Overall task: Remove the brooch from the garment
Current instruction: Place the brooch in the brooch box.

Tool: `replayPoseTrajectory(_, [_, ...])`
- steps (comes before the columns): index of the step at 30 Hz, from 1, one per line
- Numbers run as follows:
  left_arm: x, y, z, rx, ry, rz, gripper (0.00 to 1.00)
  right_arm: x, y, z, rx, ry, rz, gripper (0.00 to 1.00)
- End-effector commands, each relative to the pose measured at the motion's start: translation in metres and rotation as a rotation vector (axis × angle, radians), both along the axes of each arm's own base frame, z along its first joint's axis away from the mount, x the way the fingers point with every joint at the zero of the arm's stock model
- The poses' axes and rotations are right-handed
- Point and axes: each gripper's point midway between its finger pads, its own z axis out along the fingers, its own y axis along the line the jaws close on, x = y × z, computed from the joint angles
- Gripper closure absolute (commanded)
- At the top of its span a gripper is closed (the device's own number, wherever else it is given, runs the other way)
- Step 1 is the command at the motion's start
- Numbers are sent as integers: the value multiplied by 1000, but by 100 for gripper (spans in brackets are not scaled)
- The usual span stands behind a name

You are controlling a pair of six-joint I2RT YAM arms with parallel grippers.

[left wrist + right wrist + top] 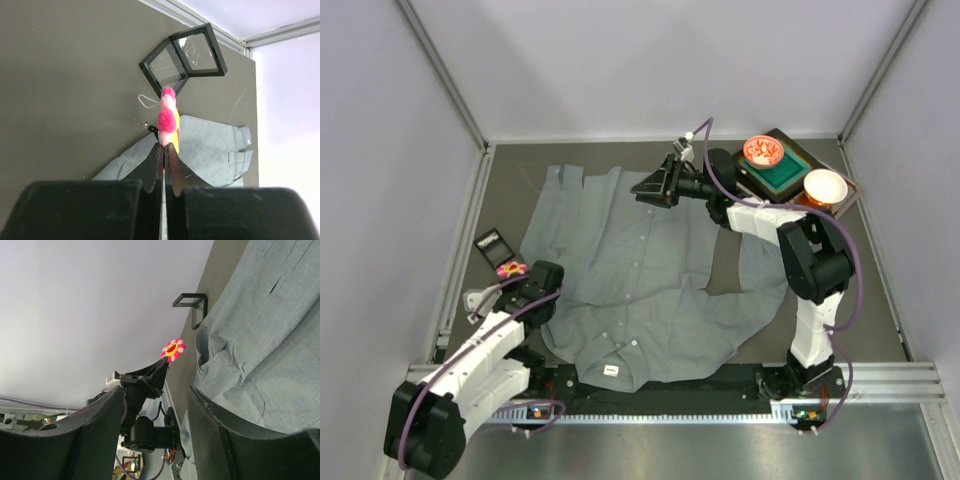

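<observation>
Matt cloth garment (640, 290) — fuzzy brooch (166, 120).

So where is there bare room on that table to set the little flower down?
For the brooch, bare mat lies left of the grey shirt, behind the open black case, and along the back wall. Another patch sits right of the sleeve, before the white bowl. The back right corner is crowded: green box, red bowl, white bowl.
</observation>
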Motion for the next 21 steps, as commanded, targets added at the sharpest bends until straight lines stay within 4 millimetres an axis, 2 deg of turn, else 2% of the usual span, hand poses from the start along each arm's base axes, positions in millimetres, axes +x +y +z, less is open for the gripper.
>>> replayPoseTrajectory(1, [16,9,15,-192,-323,190,100,-3,-2,24,42,-77,4,47])
replayPoseTrajectory(6, [26,13,10,-212,-346,208,100,0,-3,18,44,-64,1,47])
replayPoseTrajectory(14, [32,26,-3,-240,-354,244,100,0,-4,21,60,-73,0,47])
replayPoseTrajectory(21, [45,37,-3,-245,-403,237,100,0,-5,22,71,-73,2,48])
